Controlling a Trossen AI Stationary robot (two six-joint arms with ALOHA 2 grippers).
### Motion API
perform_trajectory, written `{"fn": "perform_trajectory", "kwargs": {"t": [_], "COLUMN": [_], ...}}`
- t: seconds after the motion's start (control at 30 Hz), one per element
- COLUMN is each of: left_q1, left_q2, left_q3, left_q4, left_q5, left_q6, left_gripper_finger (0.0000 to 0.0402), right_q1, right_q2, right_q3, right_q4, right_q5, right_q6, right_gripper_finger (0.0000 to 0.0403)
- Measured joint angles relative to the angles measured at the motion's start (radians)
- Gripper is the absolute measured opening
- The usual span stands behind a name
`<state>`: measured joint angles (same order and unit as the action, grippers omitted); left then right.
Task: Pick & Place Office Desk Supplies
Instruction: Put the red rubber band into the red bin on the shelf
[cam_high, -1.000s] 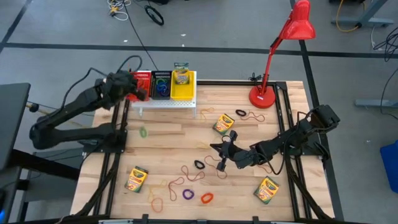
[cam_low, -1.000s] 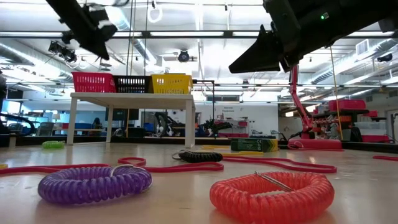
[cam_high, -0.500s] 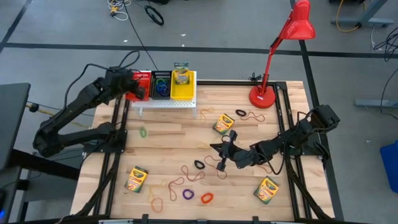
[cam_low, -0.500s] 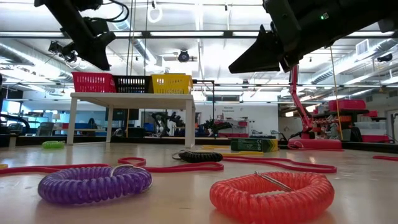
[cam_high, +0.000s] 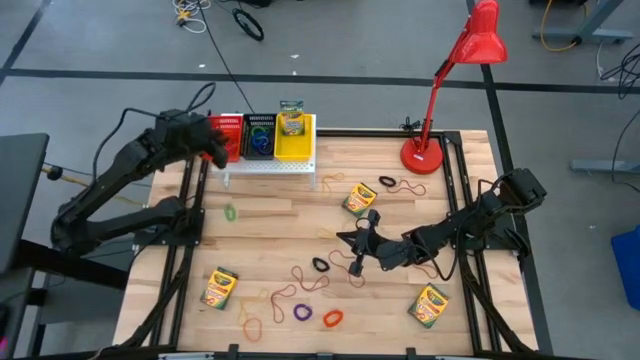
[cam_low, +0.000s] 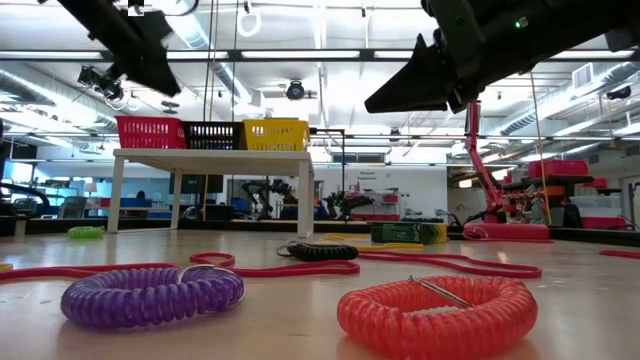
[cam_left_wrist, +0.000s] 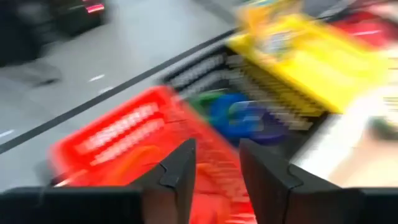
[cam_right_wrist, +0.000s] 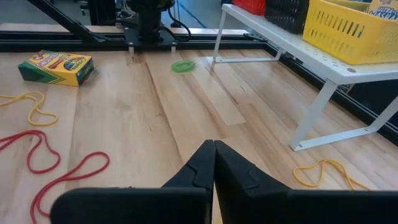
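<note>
My left gripper (cam_left_wrist: 217, 168) hangs open over the red basket (cam_high: 229, 136) on the white stand (cam_high: 270, 166), with nothing between its fingers. A black basket (cam_high: 260, 135) and a yellow basket (cam_high: 292, 130) holding a crayon box stand beside it. My right gripper (cam_high: 352, 246) hovers shut and empty over the table's middle. Crayon boxes (cam_high: 360, 198) (cam_high: 219, 288) (cam_high: 430, 305) lie flat on the wood. Red rubber bands (cam_high: 305, 280) and small loops lie there too: green (cam_high: 230, 212), black (cam_high: 320, 265), purple (cam_high: 302, 312) and orange (cam_high: 333, 318).
A tall red desk lamp (cam_high: 440, 90) stands at the far right corner. Black frame rails (cam_high: 185, 260) run along the table's left and right sides. The stand's white legs (cam_right_wrist: 311, 118) rise from the far part of the table. Bare wood shows around the green loop (cam_right_wrist: 183, 65).
My left arm has swung at the red basket: its wrist has turned and the gripper has drawn a little toward the table's near edge, staying above the basket. My right arm and the loose supplies have kept still.
</note>
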<state>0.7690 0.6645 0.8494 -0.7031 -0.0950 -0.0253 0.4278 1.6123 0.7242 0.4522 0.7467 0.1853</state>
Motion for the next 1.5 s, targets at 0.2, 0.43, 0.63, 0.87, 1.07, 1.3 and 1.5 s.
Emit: {"fn": "perform_trajectory", "kwargs": {"t": [0.2,0.43,0.63,0.87,1.07,1.3,1.5], "left_q1": [-0.237,-0.555,-0.754,-0.872,-0.931,-0.952,-0.951], "left_q2": [-0.071,-0.06,0.057,0.222,0.399,0.621,0.773], "left_q3": [-0.105,-0.38,-0.576,-0.64,-0.64,-0.634,-0.584], "left_q4": [0.22,0.747,1.239,1.468,1.668,1.895,2.006], "left_q5": [0.106,0.079,-0.048,-0.07,-0.09,-0.111,-0.141], "left_q6": [-0.031,-0.023,0.022,0.007,0.022,0.07,0.079], "left_gripper_finger": [0.0052,0.0006,0.0012,0.0012,0.0011,0.0011,0.0011], "right_q1": [0.0,-0.03,-0.062,-0.086,-0.078,-0.018,-0.003], "right_q2": [0.0,0.0,0.0,-0.014,-0.141,-0.226,-0.226], "right_q3": [0.0,-0.052,-0.207,-0.254,-0.177,0.007,0.113], "right_q4": [-0.001,0.158,0.455,0.395,-0.078,-0.814,-1.274], "right_q5": [0.0,-0.067,-0.154,-0.153,-0.17,-0.188,-0.19], "right_q6": [-0.019,-0.011,0.02,0.14,0.278,0.542,0.76], "right_gripper_finger": [0.0008,0.0005,0.0003,0.0001,0.0002,0.004,0.0105]}}
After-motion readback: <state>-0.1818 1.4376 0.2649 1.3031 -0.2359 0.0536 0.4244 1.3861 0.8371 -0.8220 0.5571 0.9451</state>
